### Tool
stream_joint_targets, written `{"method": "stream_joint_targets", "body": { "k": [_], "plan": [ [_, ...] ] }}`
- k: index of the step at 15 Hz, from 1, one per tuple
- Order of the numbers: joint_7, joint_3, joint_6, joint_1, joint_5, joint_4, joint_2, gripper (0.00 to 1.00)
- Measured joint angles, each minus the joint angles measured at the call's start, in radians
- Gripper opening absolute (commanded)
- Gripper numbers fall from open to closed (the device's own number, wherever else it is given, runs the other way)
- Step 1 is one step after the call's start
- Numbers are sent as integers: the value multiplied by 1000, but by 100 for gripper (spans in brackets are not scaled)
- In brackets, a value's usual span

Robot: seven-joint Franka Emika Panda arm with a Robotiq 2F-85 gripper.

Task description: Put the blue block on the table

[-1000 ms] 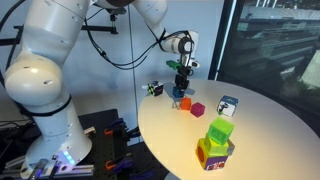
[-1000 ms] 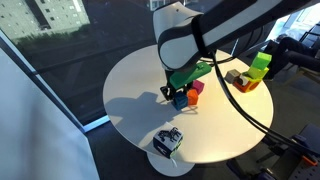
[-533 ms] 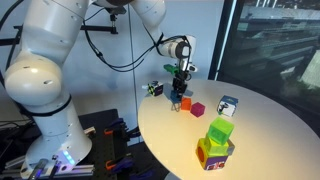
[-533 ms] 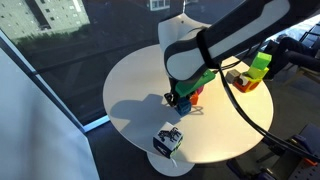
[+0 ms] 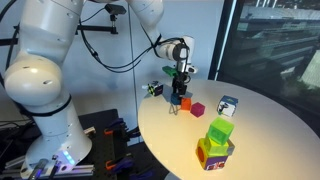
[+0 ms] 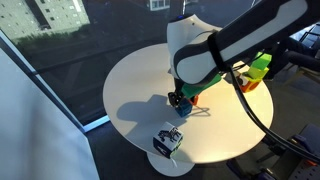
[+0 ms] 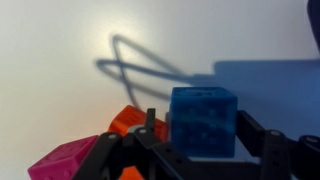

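Note:
In the wrist view the blue block (image 7: 203, 120) stands on the cream table (image 7: 60, 60) between my gripper's (image 7: 200, 122) black fingers (image 7: 255, 130). The jaws sit slightly apart from its sides, so the gripper is open around it. In both exterior views the gripper (image 5: 177, 97) (image 6: 178, 100) is low over the table (image 5: 260, 130) (image 6: 130, 90) near its edge. There the blue block (image 5: 176, 102) (image 6: 177, 104) shows only as a small patch under the fingers. An orange block (image 7: 130, 120) and a magenta cube (image 7: 65, 160) (image 5: 198, 109) lie just beside it.
A white-and-dark-blue patterned cube (image 5: 227, 105) (image 6: 168, 140) sits near the rim. Stacked green blocks on a multicoloured base (image 5: 218, 140) (image 6: 258, 68) stand further along. A dark cube with green marks (image 5: 155, 89) sits by the table edge. Cables hang from the arm.
The gripper has come down with the blue block to the tabletop, and its jaws have parted from the block's sides.

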Motion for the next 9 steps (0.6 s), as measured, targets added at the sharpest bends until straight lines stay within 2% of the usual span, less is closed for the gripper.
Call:
{"method": "stream_joint_targets", "body": {
  "k": [6,9],
  "plan": [
    [0,-5,-6,-20,0,-47,-102,100],
    [0,-5,-47,-37,1,-63,-152,100]
  ]
}}
